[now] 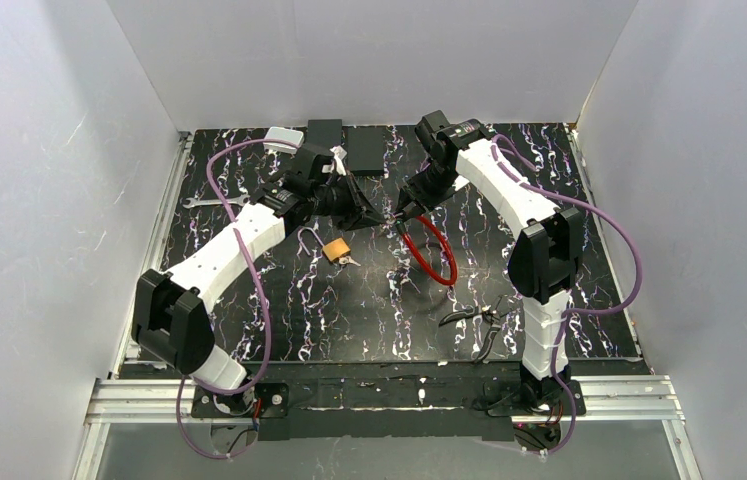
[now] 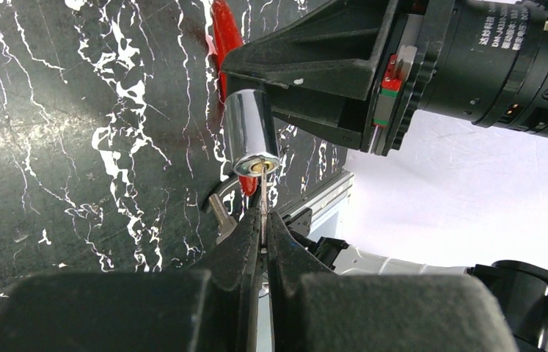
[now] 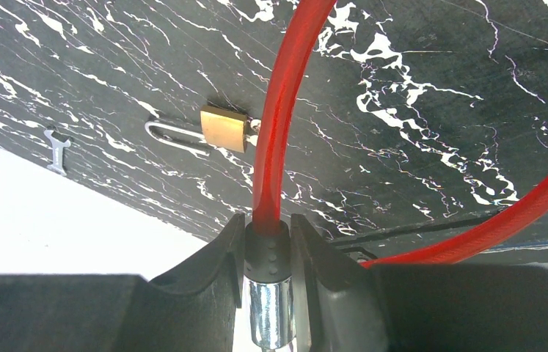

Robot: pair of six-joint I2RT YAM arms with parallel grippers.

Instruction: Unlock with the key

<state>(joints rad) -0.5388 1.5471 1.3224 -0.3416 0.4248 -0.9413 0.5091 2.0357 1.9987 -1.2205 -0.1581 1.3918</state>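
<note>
My right gripper (image 1: 404, 205) is shut on the black collar of a red cable lock (image 1: 439, 255) and holds its chrome cylinder (image 2: 252, 132) above the table; the collar shows between its jaws in the right wrist view (image 3: 269, 235). My left gripper (image 2: 264, 213) is shut on a thin silver key (image 2: 263, 196). The key's tip is at the brass keyway in the cylinder's end face. A second key (image 2: 221, 216) hangs beside my left fingers. In the top view my left gripper (image 1: 377, 215) meets the right one tip to tip.
A brass padlock (image 1: 336, 248) with keys lies on the table below my left gripper, also seen in the right wrist view (image 3: 223, 128). Pliers (image 1: 479, 320) lie at front right. A wrench (image 1: 211, 201) lies at left. Black boxes (image 1: 364, 150) stand at the back.
</note>
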